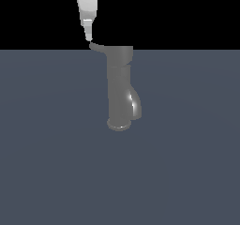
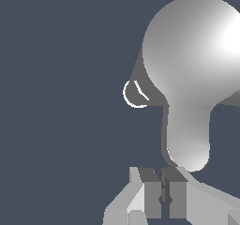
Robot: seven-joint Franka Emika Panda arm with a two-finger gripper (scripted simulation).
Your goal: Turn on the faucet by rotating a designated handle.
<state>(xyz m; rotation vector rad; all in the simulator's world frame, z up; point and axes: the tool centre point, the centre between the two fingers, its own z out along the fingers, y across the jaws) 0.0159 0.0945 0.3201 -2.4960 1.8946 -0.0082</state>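
Fingers [image 2: 151,196]: two grey pads pressed nearly together in the wrist view, only a thin dark slit between them, nothing held; the gripper [image 2: 165,198] sat just short of the handle's rounded tip.

Gripper, exterior view [image 1: 88,35]: white, tapering downward from the upper left of the frame; its tip stood right at the outer end of the handle [image 1: 97,46]; contact could not be confirmed.

Handle: thin grey lever, projecting toward the exterior view's left from the wider cap; seen from the wrist as a pale rounded stem [image 2: 188,139].

Faucet [image 1: 119,88]: dark grey upright cylinder at frame centre; curved spout on the exterior view's right; flared round base resting on the floor [image 1: 187,172], a flat blue-grey surface.
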